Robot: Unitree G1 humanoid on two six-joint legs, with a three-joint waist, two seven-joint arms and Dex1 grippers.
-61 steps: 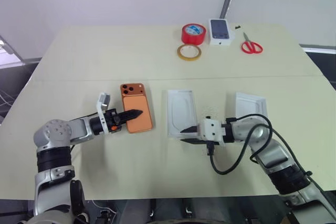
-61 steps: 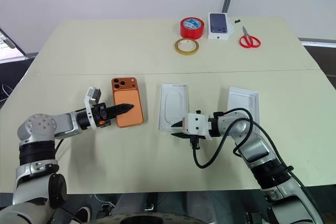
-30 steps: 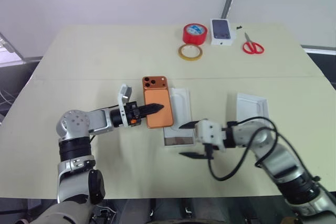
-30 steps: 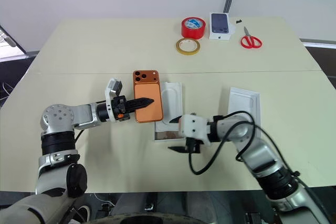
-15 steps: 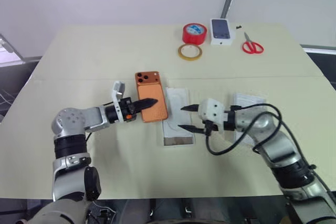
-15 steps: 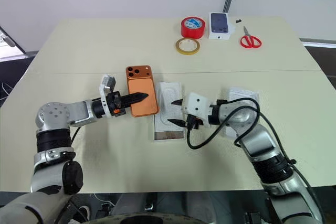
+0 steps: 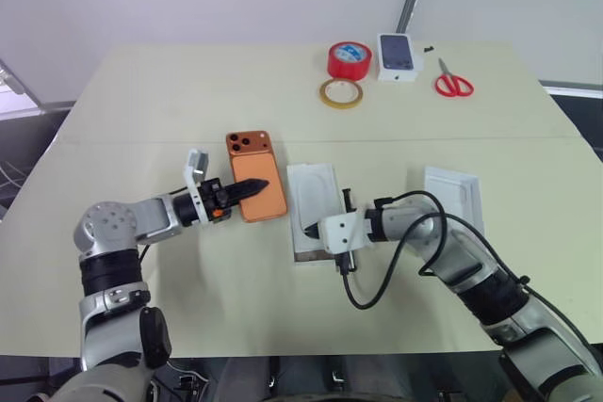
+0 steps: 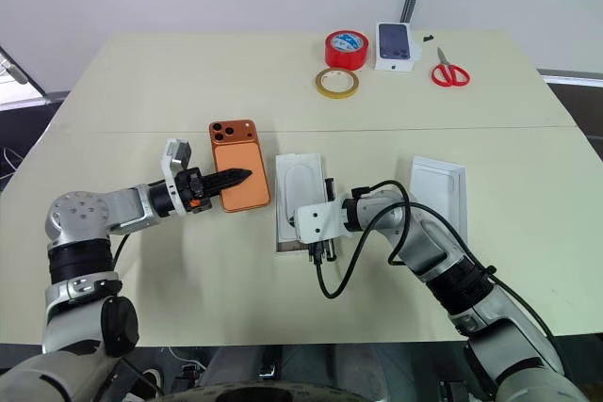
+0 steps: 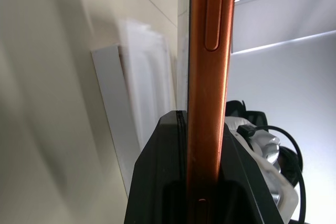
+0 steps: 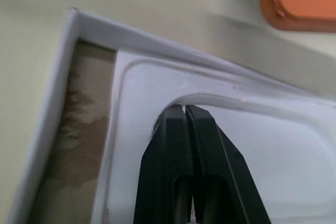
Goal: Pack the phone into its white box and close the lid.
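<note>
The orange-copper phone (image 7: 256,190) hangs flat a little above the table, back up, with my left gripper (image 7: 259,183) shut on its near edge. In the left wrist view the phone (image 9: 207,77) stands edge-on between the black fingers. Just to its right lies the white box (image 7: 318,253), brownish floor showing at its near end. A white insert (image 7: 313,190) with an oval recess sits skewed in it. My right gripper (image 10: 185,108) is shut, tips at the recess rim; whether it pinches the insert I cannot tell. The lid (image 7: 452,197) lies on the table further right.
At the table's far side stand a red tape roll (image 7: 348,59), a yellowish tape ring (image 7: 339,92), a small white box with a phone picture (image 7: 397,56) and red scissors (image 7: 452,83). My right arm's black cable (image 7: 377,284) loops over the table near the box.
My right gripper swung left to the insert and shut. My left gripper drew the phone leftward, away from the box.
</note>
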